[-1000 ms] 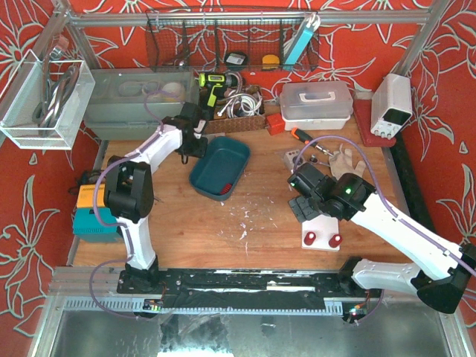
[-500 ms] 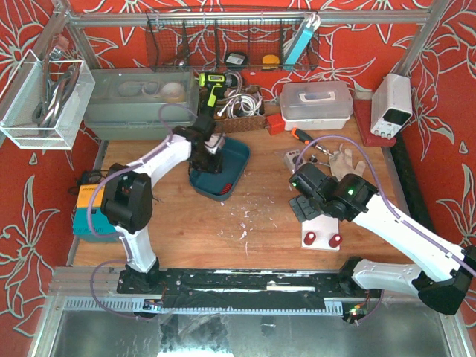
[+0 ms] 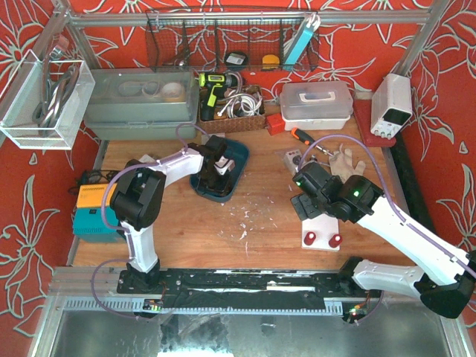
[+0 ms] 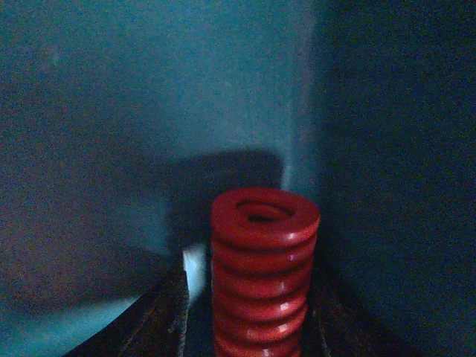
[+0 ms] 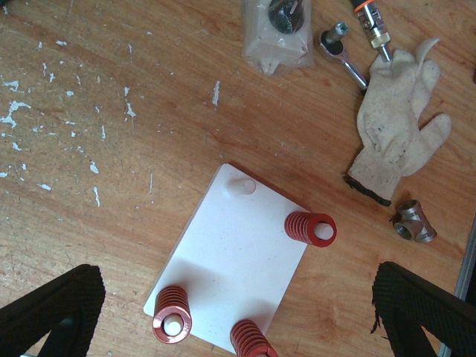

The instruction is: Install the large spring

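A large red spring point(image 4: 264, 275) stands upright in a corner of the teal tray point(image 3: 239, 149). My left gripper point(image 3: 216, 169) is down in the tray, and in the left wrist view its jaws point(image 4: 253, 320) straddle the spring, open, with a small gap on the left side. A white plate point(image 5: 238, 260) lies on the wooden table with three red springs point(image 5: 311, 227) on pegs and one bare peg point(image 5: 242, 185) at its far corner. My right gripper point(image 5: 236, 275) hovers above the plate, wide open and empty; it also shows in the top view point(image 3: 303, 201).
A white glove point(image 5: 398, 119), a ratchet point(image 5: 346, 48), a metal tee fitting point(image 5: 414, 223) and a bagged part point(image 5: 279, 30) lie beyond the plate. A power supply point(image 3: 392, 104), a clear box point(image 3: 316, 100) and a grey bin point(image 3: 141, 100) line the back.
My left gripper has moved from beside the tray's far left edge over and down into the tray, around the spring. The right arm has barely moved.
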Motion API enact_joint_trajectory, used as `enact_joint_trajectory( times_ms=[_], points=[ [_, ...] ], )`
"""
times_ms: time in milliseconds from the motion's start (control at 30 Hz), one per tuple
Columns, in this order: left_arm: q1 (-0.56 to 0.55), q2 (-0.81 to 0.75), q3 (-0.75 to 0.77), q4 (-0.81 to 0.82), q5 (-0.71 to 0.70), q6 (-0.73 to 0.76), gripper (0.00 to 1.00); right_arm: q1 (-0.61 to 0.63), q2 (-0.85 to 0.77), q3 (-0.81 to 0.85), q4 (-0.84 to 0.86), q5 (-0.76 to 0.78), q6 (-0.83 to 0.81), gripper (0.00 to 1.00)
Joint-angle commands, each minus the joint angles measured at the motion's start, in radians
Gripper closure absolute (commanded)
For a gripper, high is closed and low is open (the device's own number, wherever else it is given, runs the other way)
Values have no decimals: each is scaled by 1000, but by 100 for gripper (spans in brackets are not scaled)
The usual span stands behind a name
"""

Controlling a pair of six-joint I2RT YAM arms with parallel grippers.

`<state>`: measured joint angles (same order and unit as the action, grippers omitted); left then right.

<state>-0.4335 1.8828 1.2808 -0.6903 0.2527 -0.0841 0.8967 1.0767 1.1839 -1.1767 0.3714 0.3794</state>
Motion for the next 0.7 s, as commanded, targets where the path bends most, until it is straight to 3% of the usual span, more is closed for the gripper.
enact_joint_trajectory(
  times_ms=[0,167,400,667],
  points=[
    [-1,41,-27,27,-9,30,54,-6,-7,-10,-2,39,0,1],
    [1,39,-29,47,-74,44,59,-7,-4,-3,1,43,-3,1],
    [2,25,-17,58,-71,37,80,-9,-22,-15,13,53,7,1],
    [1,-4,12,27,-85,24,87,-15,-70,-51,48,72,1,1]
  ],
)
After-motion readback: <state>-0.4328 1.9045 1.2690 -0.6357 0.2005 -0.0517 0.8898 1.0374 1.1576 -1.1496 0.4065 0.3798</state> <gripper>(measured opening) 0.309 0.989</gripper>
